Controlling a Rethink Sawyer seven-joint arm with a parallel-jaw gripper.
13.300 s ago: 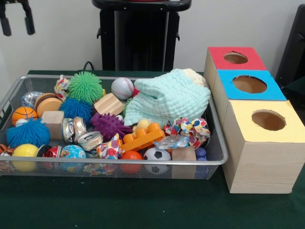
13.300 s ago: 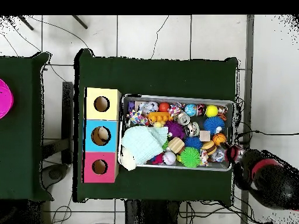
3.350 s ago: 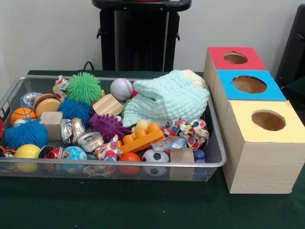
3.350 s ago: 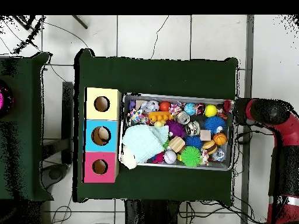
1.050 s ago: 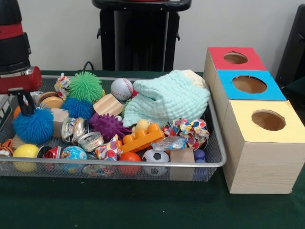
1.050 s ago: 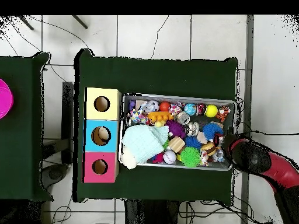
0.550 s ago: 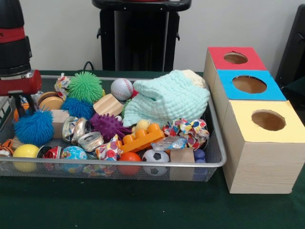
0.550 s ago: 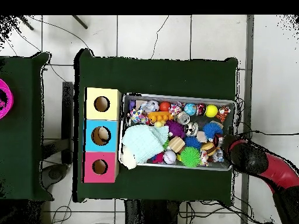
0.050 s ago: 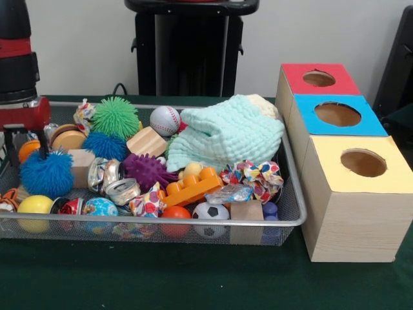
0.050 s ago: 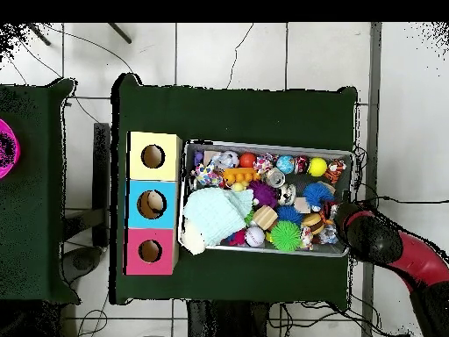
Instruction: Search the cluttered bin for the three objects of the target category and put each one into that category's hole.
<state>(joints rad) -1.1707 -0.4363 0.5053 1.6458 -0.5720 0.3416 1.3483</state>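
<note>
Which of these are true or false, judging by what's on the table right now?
1. The boxes stand beside the bin, not in it. True.
2. The cloth covers the whole bin. False: it lies at the end nearest the boxes.
3. The yellow-topped box has a round hole. True.
4. The arm hangs over the boxes. False: it is at the bin's opposite end, above a blue ball.
5. The baseball sits on the red box. False: it is in the bin.

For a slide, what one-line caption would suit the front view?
Red-and-black robot arm reaches into a wire bin of toys beside a blue spiky ball; three colour-topped boxes with holes wait alongside.
</note>
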